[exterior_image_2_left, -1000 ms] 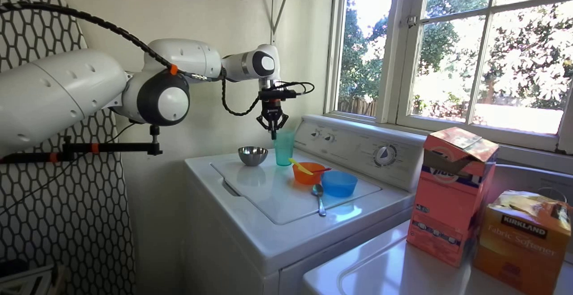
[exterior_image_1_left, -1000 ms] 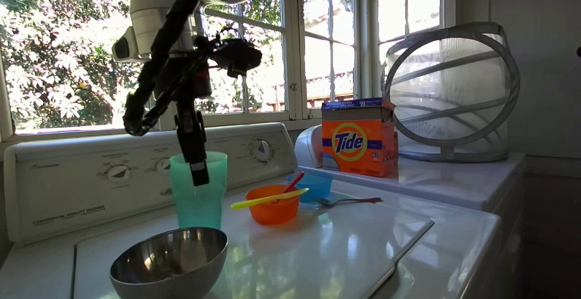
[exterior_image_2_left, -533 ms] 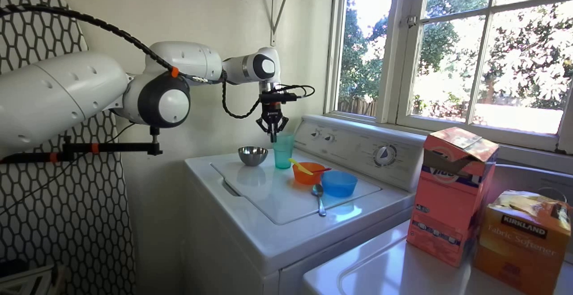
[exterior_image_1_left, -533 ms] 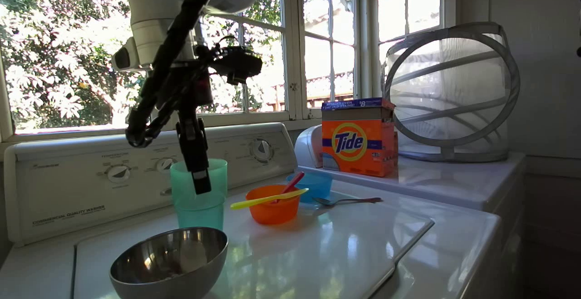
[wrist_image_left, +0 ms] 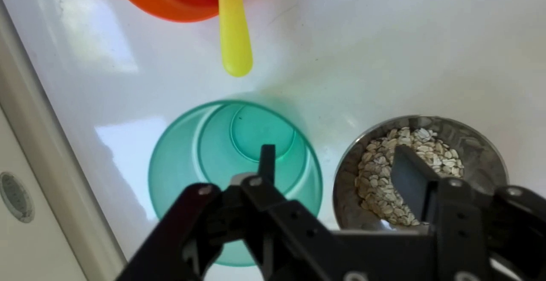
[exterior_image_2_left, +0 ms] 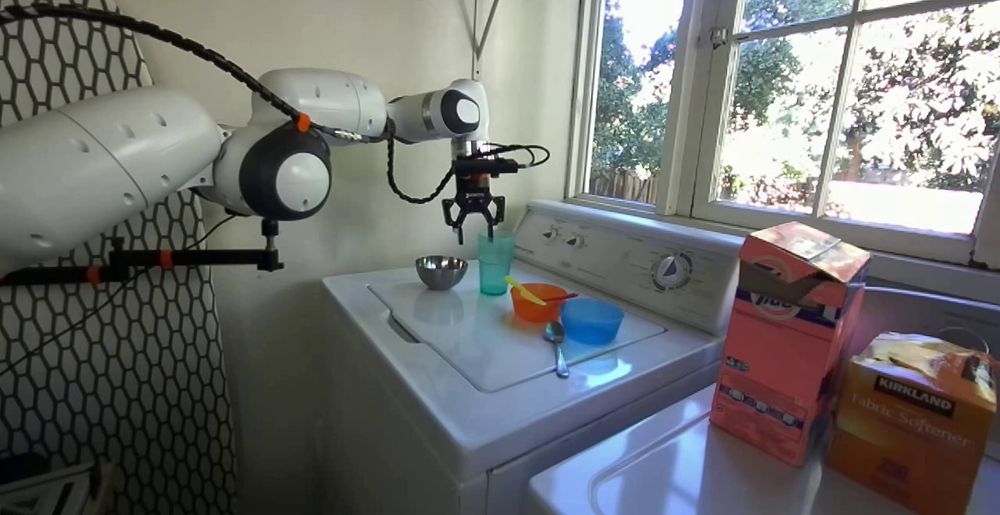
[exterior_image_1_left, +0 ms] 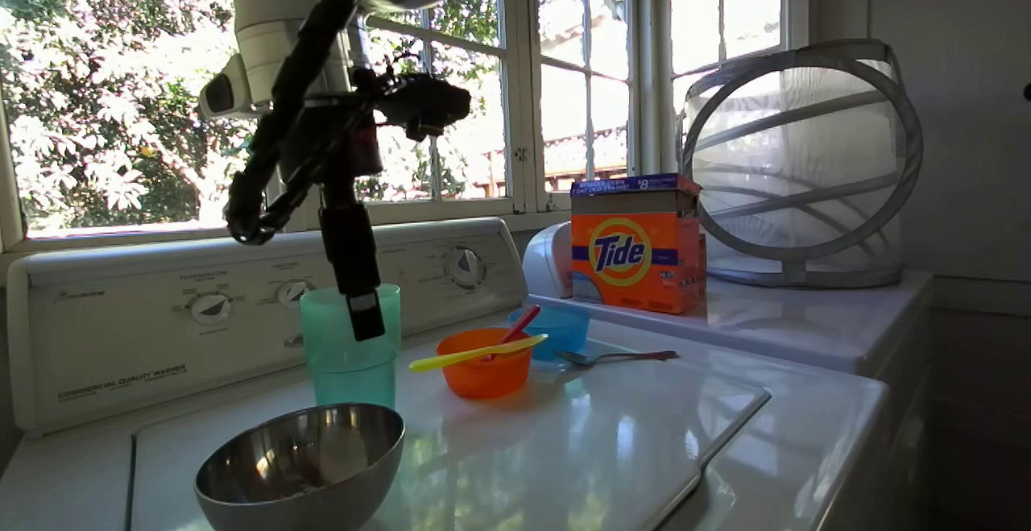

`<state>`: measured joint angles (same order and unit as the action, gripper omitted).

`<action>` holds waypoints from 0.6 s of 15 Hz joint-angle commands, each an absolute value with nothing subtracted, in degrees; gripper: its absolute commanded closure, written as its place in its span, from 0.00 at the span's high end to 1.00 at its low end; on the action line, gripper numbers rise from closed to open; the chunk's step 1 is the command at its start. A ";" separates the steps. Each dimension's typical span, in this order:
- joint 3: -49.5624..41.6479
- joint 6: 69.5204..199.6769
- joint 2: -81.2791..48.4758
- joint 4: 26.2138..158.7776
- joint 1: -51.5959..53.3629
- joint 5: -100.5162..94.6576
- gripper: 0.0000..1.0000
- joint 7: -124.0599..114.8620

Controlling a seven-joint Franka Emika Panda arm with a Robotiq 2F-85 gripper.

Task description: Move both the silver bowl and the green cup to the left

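Note:
The green cup (exterior_image_2_left: 495, 269) stands upright on the washer lid, close beside the silver bowl (exterior_image_2_left: 441, 274). My gripper (exterior_image_2_left: 476, 237) is open just above them, nothing held between its fingers. Seen from the wrist, one fingertip (wrist_image_left: 267, 157) overlaps the mouth of the green cup (wrist_image_left: 170, 157), while the opposite finger pad (wrist_image_left: 411, 178) overlaps the silver bowl (wrist_image_left: 480, 157), which contains oats. Whether the cup-side tip dips below the rim, I cannot tell. In an exterior view the fingers (exterior_image_1_left: 366, 317) line up in front of the cup and hide part of it.
An orange bowl (exterior_image_1_left: 483, 378) with yellow and red utensils sits near the cup, its yellow handle (wrist_image_left: 236, 46) pointing toward it. Beyond are a blue bowl (exterior_image_2_left: 591, 321) and a metal spoon (exterior_image_2_left: 561, 355). The washer's control panel (exterior_image_2_left: 625, 253) rises behind. A Tide box (exterior_image_1_left: 620, 253) stands farther off.
The cup came down slightly with the gripper shut at its rim. Since then the fingers have spread apart, and the gripper has risen a little while the cup stays on the lid.

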<state>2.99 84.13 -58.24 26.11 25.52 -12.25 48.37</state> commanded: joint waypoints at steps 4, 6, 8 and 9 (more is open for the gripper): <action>3.14 78.38 -52.79 27.08 25.70 -12.03 1.00 49.54; 3.17 78.40 -51.30 26.96 25.69 -11.91 1.00 48.63; 2.42 80.60 -50.19 26.57 25.37 -11.98 1.00 43.45; 2.08 81.63 -49.87 26.25 25.02 -11.81 1.00 39.76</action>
<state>2.80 80.10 -51.59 25.81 25.58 -12.27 46.53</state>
